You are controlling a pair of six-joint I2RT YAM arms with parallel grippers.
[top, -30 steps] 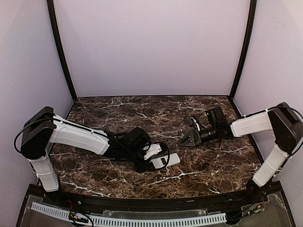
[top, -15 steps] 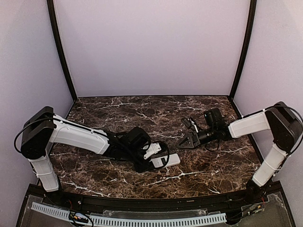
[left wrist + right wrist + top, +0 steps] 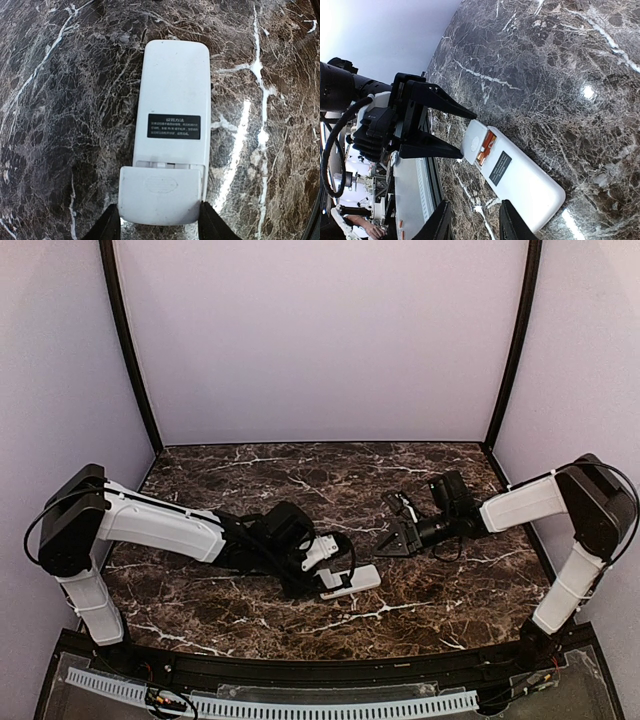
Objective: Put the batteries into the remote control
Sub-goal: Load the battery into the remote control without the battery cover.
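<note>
The white remote control [image 3: 175, 90] lies back-up on the marble; it also shows near the front middle of the table in the top view [image 3: 355, 578]. A white cover [image 3: 161, 195] sits partly slid over its near end. My left gripper [image 3: 160, 229] is shut on that cover, one fingertip against each side. Through the gap under the cover [image 3: 474, 142], the right wrist view shows the orange batteries [image 3: 486, 145] lying in the recess. My right gripper [image 3: 476, 222] hovers open with nothing between its fingers, a short way off the remote's far end [image 3: 525, 185], pointing at it.
The dark marble table [image 3: 300, 480] is boxed in by pale walls and two black corner posts [image 3: 130, 350]. A black rail with a white ribbed strip [image 3: 270, 705] runs along the near edge. The right arm [image 3: 530, 502] reaches in from the right side.
My right gripper has drifted a little left toward the remote and its jaws have narrowed. The left gripper has stayed on the cover, and the remote has not moved.
</note>
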